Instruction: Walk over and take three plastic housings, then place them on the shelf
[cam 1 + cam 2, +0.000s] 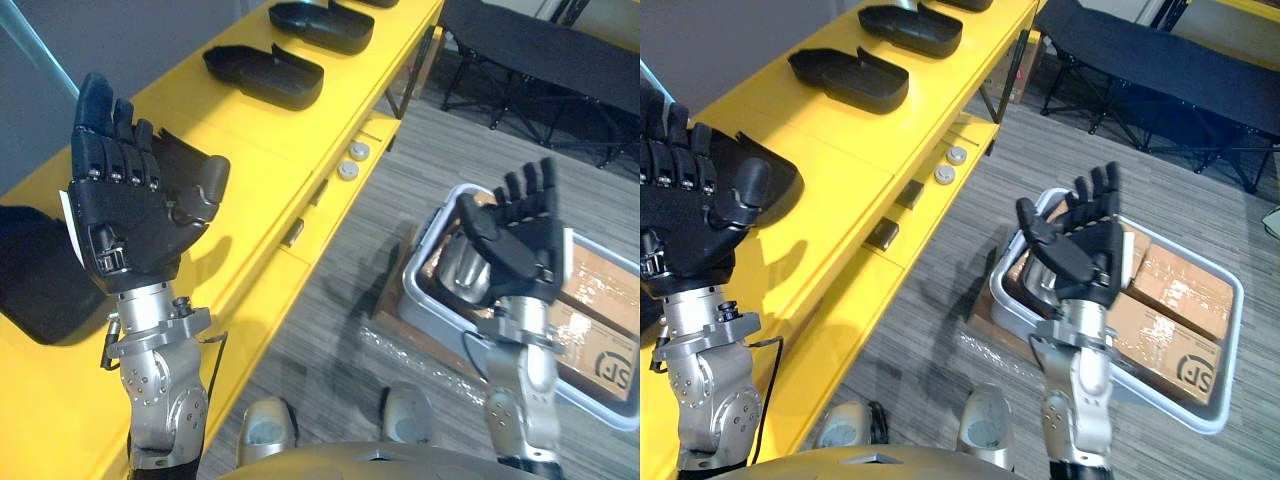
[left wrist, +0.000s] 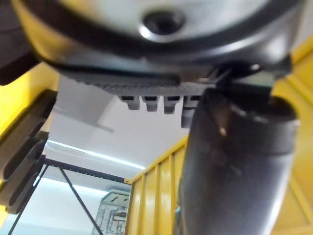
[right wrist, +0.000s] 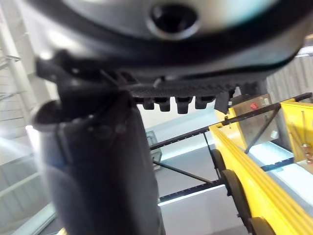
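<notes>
Near, both hands are raised empty with fingers spread, the left hand (image 1: 130,220) over the yellow shelf (image 1: 250,190), the right hand (image 1: 515,245) above a grey bin (image 1: 412,270) of cardboard boxes (image 1: 600,290) on the floor; farther along the shelf lie black plastic housings (image 1: 265,75), either already placed or awaiting pickup, none held.

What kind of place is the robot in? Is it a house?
Probably not a house. It looks like a workshop or factory: a long yellow shelf holds a row of black plastic housings, and a grey bin of taped cardboard boxes sits on the floor.
</notes>
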Available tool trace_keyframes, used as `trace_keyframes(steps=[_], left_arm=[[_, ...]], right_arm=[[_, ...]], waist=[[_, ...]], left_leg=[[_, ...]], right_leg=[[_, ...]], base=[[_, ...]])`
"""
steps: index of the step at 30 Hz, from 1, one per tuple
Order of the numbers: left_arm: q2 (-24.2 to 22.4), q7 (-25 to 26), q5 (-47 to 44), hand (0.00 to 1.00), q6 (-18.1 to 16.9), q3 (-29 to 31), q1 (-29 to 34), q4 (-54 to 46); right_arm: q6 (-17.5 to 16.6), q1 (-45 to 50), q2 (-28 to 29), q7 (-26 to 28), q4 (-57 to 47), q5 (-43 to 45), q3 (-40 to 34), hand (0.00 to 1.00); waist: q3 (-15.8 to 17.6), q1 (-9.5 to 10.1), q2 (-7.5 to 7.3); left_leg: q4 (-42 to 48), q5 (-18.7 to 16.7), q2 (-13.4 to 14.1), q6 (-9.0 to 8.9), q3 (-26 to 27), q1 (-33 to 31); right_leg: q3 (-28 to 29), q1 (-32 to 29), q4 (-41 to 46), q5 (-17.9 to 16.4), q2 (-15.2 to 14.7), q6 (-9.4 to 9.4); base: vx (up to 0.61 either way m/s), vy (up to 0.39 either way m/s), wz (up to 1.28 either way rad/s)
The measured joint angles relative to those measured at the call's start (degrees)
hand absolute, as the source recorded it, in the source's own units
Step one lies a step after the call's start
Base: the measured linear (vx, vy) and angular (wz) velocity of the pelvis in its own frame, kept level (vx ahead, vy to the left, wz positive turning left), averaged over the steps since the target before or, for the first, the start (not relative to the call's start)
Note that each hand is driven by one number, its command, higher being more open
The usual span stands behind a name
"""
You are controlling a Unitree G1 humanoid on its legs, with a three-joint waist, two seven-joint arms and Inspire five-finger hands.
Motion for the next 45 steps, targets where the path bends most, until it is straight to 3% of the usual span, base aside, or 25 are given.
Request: trace_keyframes(steps=[1,2,3,4,5,6,7,8,9,10,11,12,13,14,16,18,19,20,22,24,30,34,40,43,45], left_arm=[[-0.3,-0.5,-1.1,1.0,0.2,0.0,0.2,0.0],[-0.6,-2.1,-3.4,1.0,0.2,0.0,1.0,0.0],[-0.6,-3.3,-5.3,1.0,0.2,-0.1,2.0,-0.1],[-0.7,-3.5,-5.6,1.0,0.2,-0.2,2.2,-0.1],[-0.7,-3.6,-5.5,1.0,0.3,-0.6,2.3,0.0],[-0.5,-3.8,-5.4,1.0,0.3,-0.7,2.3,0.0],[-0.6,-3.9,-5.3,1.0,0.3,-0.7,2.4,0.2],[-3.1,-3.9,-5.8,1.0,1.1,-2.0,2.7,1.5],[-3.7,-4.0,-6.6,1.0,2.2,-3.1,3.1,2.0],[-3.9,-4.8,-7.8,1.0,3.6,-6.1,3.8,3.1],[-3.8,-6.5,-7.2,1.0,4.1,-9.1,4.2,4.6],[-3.8,-7.1,-6.7,1.0,4.1,-10.8,4.2,5.3],[-3.8,-7.3,-6.2,1.0,4.2,-13.3,4.4,5.8],[-3.7,-8.7,-5.9,1.0,4.1,-15.4,5.3,5.5],[-3.4,-9.5,-5.7,1.0,3.9,-15.9,5.4,5.4],[-3.2,-9.4,-5.8,1.0,3.8,-15.8,5.4,5.9],[-3.1,-9.5,-6.2,1.0,3.8,-15.9,5.4,6.0],[-2.9,-10.4,-7.4,1.0,3.9,-16.0,5.4,6.0],[-1.9,-10.6,-7.2,1.0,4.3,-16.1,4.8,6.4],[-0.6,-10.7,-7.2,1.0,5.6,-16.9,4.0,7.4],[2.4,-10.9,-4.5,1.0,6.6,-17.1,0.6,7.7],[2.5,-12.1,-4.4,1.0,6.8,-17.0,-4.2,7.8],[2.9,-12.3,-4.2,1.0,8.1,-18.2,-5.3,7.9],[2.9,-12.4,-4.3,1.0,8.0,-18.3,-5.7,8.1],[2.9,-12.6,-4.3,1.0,8.0,-18.5,-7.4,10.2]], right_arm=[[0.1,-0.1,0.2,-0.5,0.9,-1.0,1.0,1.0],[0.5,0.3,1.1,-1.0,1.6,-2.6,2.8,1.0],[1.0,1.2,2.5,-0.6,1.5,-4.3,4.0,1.0],[1.3,1.6,2.9,-0.3,1.5,-4.4,4.6,1.0],[2.0,2.6,3.1,0.6,1.5,-4.9,5.1,1.0],[2.4,3.0,3.0,1.3,1.5,-4.8,5.1,1.0],[3.3,2.9,1.7,2.3,1.4,-4.7,4.8,1.0],[5.4,1.7,-1.1,2.0,1.5,-6.3,3.7,1.0],[6.3,2.1,-2.2,1.8,1.5,-7.1,2.9,1.0],[7.2,3.3,-3.3,1.0,1.5,-8.2,1.2,1.0],[7.3,4.6,-4.5,-0.3,1.5,-8.6,-0.5,1.0],[7.5,5.1,-5.0,-1.1,1.5,-8.8,-1.6,1.0],[7.5,5.7,-5.4,-1.9,1.5,-8.8,-2.9,1.0],[7.5,5.8,-5.2,-2.7,1.5,-8.7,-3.8,1.0],[7.4,5.8,-4.9,-3.0,1.5,-8.7,-3.4,1.0],[7.4,5.6,-4.7,-4.4,1.7,-8.8,-1.9,1.0],[7.1,5.1,-4.7,-6.1,2.4,-9.5,-0.8,1.0],[6.9,3.6,-4.6,-8.1,4.8,-11.6,0.1,1.0],[7.6,0.5,-4.0,-10.6,9.8,-13.0,1.3,1.0],[8.4,-1.6,-3.0,-11.9,14.8,-13.3,2.0,1.0],[10.5,-11.9,-2.3,-18.1,29.3,-17.7,3.3,1.0],[12.6,-26.4,-4.3,-24.0,36.2,-17.7,0.6,1.0],[15.2,-38.6,-8.4,-25.9,39.3,-19.2,0.8,1.0],[15.6,-42.4,-10.1,-26.1,43.0,-20.0,1.7,1.0],[18.1,-46.7,-12.1,-25.7,47.1,-20.1,1.7,1.0]], waist=[[0.0,0.23,0.01],[0.0,0.66,0.0],[0.0,0.63,-0.03],[0.0,0.51,-0.05],[-0.3,0.35,-0.44],[-0.9,0.32,-1.56],[-1.6,-0.06,-2.49],[-0.8,-1.54,0.79],[-0.9,-2.68,1.37],[-0.8,-3.76,1.16],[-0.6,-4.18,0.7],[-0.7,-4.18,0.97],[-1.3,-4.17,1.93],[-1.8,-4.18,2.77],[-2.0,-3.98,3.09],[-2.2,-3.32,3.34],[-2.3,-2.8,3.43],[-2.8,-2.4,3.76],[-3.3,-1.62,2.62],[-3.4,-0.11,2.1],[-3.0,0.97,0.85],[1.3,3.2,0.74],[5.6,5.29,1.28],[6.7,5.3,1.57],[7.6,5.5,2.07]], left_leg=[[0.2,0.2,1.0,-0.72,0.2,0.0],[0.9,0.6,3.0,-2.53,0.8,0.0],[1.9,1.0,5.8,-4.77,1.2,-0.1],[2.4,1.2,7.4,-6.07,1.3,-0.1],[2.8,2.1,10.2,-8.26,1.3,-0.1],[2.7,2.8,11.2,-9.41,1.3,0.0],[2.7,4.1,13.3,-10.78,0.6,0.1],[2.8,7.0,17.3,-8.04,-2.5,-0.5],[2.7,9.8,18.0,-5.21,-3.3,-1.5],[2.7,16.5,18.1,0.62,-3.2,-2.4],[3.6,19.1,17.6,0.74,-1.8,-2.9],[4.5,18.1,16.7,-0.42,-1.0,-3.0],[5.8,16.6,14.9,-1.48,0.1,-3.2],[6.9,12.5,11.5,-2.08,1.5,-2.8],[6.7,9.2,8.3,-2.1,1.5,-2.9],[4.4,6.4,4.6,-2.42,0.6,-3.0],[0.6,5.9,2.3,-1.6,0.1,-2.4],[-3.6,5.4,0.8,-2.07,-0.7,-0.6],[-6.5,5.4,-1.0,-3.09,-0.1,-0.5],[-6.4,5.3,-2.4,-2.48,0.9,-0.6],[-2.4,4.6,-4.2,-0.42,-1.1,-7.4],[0.3,5.3,-4.5,0.41,-3.3,-13.5],[2.1,6.2,-4.9,0.76,-4.8,-17.0],[2.5,6.3,-4.9,0.85,-5.6,-18.0],[2.6,6.4,-5.0,1.04,-6.0,-18.5]], right_leg=[[0.0,0.8,0.0,0.2,-1.6,0.18],[0.0,1.7,0.0,0.7,-4.3,0.62],[0.1,1.8,-0.7,1.5,-5.4,2.36],[0.0,2.0,-2.0,2.6,-5.2,4.38],[-1.3,2.9,-6.5,4.3,-4.4,9.99],[-2.7,3.1,-8.6,5.2,-4.0,10.78],[-5.8,4.1,-9.1,-2.2,-2.2,13.86],[-7.3,3.9,-7.3,-5.1,1.9,12.67],[-8.1,3.9,-6.7,-5.8,2.9,11.39],[-8.8,4.0,-6.4,-6.9,3.3,9.64],[-9.1,4.2,-6.9,-7.4,3.2,8.29],[-8.9,4.3,-7.3,-7.5,3.5,7.62],[-8.4,4.4,-8.7,-6.9,4.2,6.72],[-7.5,4.7,-11.8,-5.5,5.6,5.64],[-6.8,5.2,-15.2,-3.6,7.2,4.79],[-6.2,5.9,-18.2,-1.5,8.1,4.66],[-6.0,5.6,-18.8,-0.6,8.1,5.07],[-6.0,4.6,-18.8,-0.2,7.9,5.68],[-5.3,3.1,-19.5,1.1,7.0,6.78],[-5.2,3.4,-21.4,3.1,5.4,7.78],[-8.8,3.8,-29.3,9.5,3.9,8.68],[-11.4,2.1,-32.7,12.9,4.1,8.34],[-12.7,0.4,-32.6,13.9,4.0,8.35],[-13.6,0.1,-32.6,13.9,4.0,8.35],[-14.2,-0.1,-32.5,13.9,4.0,8.35]], base=[[-0.11,-0.348,-0.47],[-0.11,-0.512,-0.49],[-0.11,-0.555,-0.55],[-0.12,-0.668,-0.59],[-0.08,-0.533,-0.46],[-0.07,-0.728,-0.59],[-0.07,-0.748,-0.5],[-0.07,-0.717,-0.32],[-0.07,-0.648,-0.04],[-0.04,-0.556,0.06],[-0.04,-0.516,-0.07],[-0.03,-0.346,-0.21],[-0.02,-0.275,-0.45],[-0.01,-0.222,-0.47],[0.02,-0.158,-0.44],[0.03,-0.057,-0.28],[0.01,0.049,-0.11],[-0.01,0.081,-0.07],[-0.05,0.115,-0.09],[-0.06,0.138,-0.11],[-0.1,0.116,0.18],[-0.16,0.035,0.23],[-0.07,0.017,0.14],[-0.01,0.008,0.11],[-0.01,0.005,0.1]])
